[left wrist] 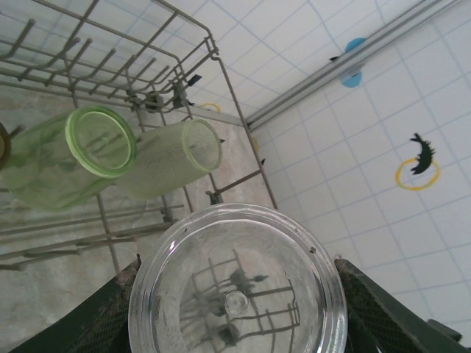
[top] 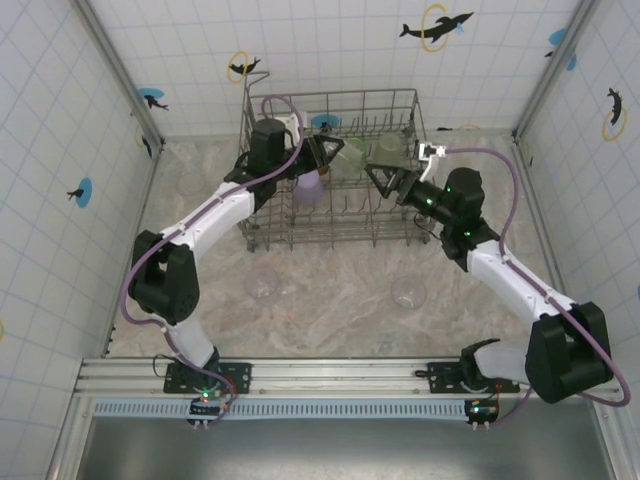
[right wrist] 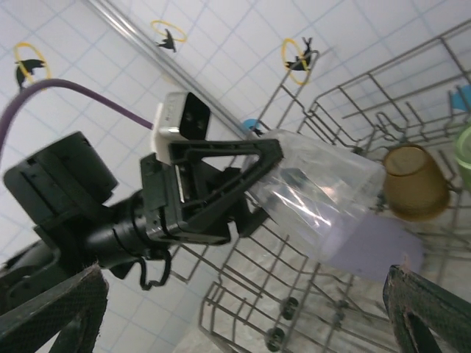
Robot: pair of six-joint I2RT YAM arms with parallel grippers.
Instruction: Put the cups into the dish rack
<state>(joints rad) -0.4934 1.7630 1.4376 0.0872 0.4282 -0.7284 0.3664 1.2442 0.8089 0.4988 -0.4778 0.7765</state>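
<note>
The grey wire dish rack [top: 330, 225] stands at the back of the table. My left gripper [top: 335, 155] hangs over it, shut on a clear cup [left wrist: 235, 294] whose rim sits between both fingers [left wrist: 88, 320]. In the right wrist view the same clear cup [right wrist: 316, 191] is held by the left gripper [right wrist: 268, 184] just above a lilac cup [right wrist: 375, 246]. Two green cups [left wrist: 99, 140] [left wrist: 176, 154] lie in the rack. An amber cup [right wrist: 416, 180] rests in the rack [right wrist: 346, 95] ahead of my right gripper [right wrist: 243, 316], which is open with nothing between its fingers.
Two more clear cups [top: 262, 283] [top: 408, 292] stand on the marbled table in front of the rack. Tiled walls close in the left, right and back. The rack's upright tines [left wrist: 73, 51] and rim wires [left wrist: 235, 95] are below both grippers.
</note>
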